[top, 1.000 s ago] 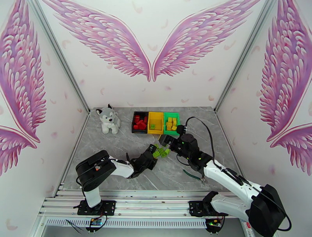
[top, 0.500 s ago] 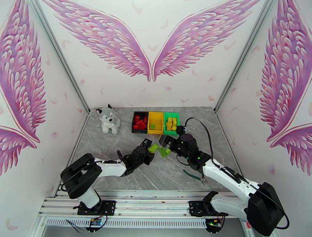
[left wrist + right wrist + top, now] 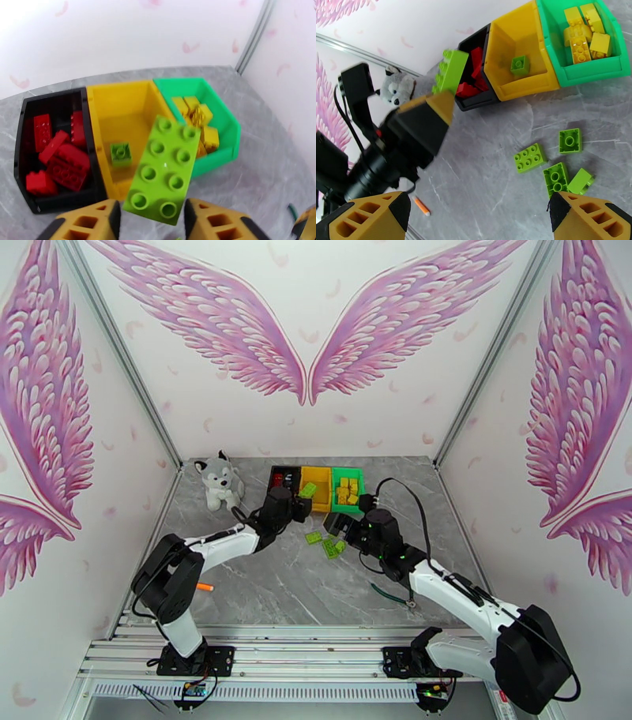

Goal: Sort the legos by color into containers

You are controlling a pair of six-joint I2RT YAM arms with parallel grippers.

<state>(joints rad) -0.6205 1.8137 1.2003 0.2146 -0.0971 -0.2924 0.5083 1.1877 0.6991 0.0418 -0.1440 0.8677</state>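
Hovering over the near part of the yellow bin (image 3: 118, 90), at the centre of the overhead view, the left gripper (image 3: 152, 209) has one light-green brick (image 3: 162, 169), two studs by four, between its fingertips; I cannot tell whether they pinch it or merely flank it. The right gripper (image 3: 478, 199) is spread wide with nothing between its fingers, just right of centre, low over the grey table (image 3: 261, 595). Three bins touch in a row above them: black bin (image 3: 55, 100) left, yellow middle, green bin (image 3: 227, 126) right. The black one holds about five red bricks (image 3: 67, 165), the yellow one a single small green brick (image 3: 121, 153), the green one roughly five yellow bricks (image 3: 197, 114) in a heap. Four loose green bricks (image 3: 529, 157) lie on the table below the bins. One plush husky (image 3: 220, 483) sits left of the bins, and one small orange stick (image 3: 205, 586) lies at lower left. Any lettering on the studs is too small to read.
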